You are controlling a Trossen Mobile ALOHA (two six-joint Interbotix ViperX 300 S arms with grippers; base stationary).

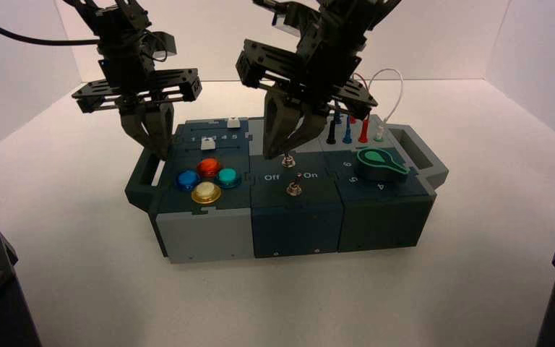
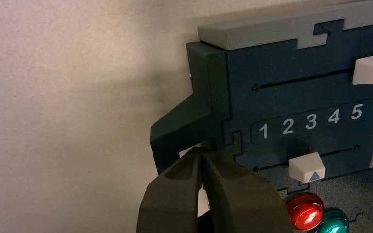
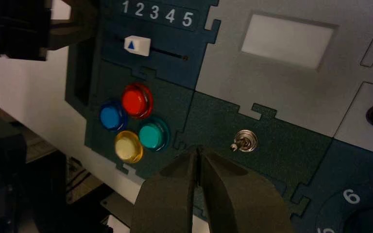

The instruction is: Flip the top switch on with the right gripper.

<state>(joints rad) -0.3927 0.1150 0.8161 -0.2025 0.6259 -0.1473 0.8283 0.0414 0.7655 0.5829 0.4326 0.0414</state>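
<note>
Top switch (image 3: 245, 141), a tiny silver metal toggle on a round nut, sits in the box's dark middle panel, at about 12 o'clock from the second, shinier toggle (image 1: 294, 189). In the right wrist view its thin lever lies along the Off–On line, tip seemingly leaning toward the coloured buttons, though that is hard to confirm. Right gripper (image 1: 287, 150), bulky black with tapering fingers, hangs just above and behind the switch, fingertips pinched together, gripping nothing. Left gripper (image 1: 153, 141), black with a thick cable, hovers by the box's dark handle (image 2: 184, 121) at 9 o'clock, fingertips also pressed closed.
</note>
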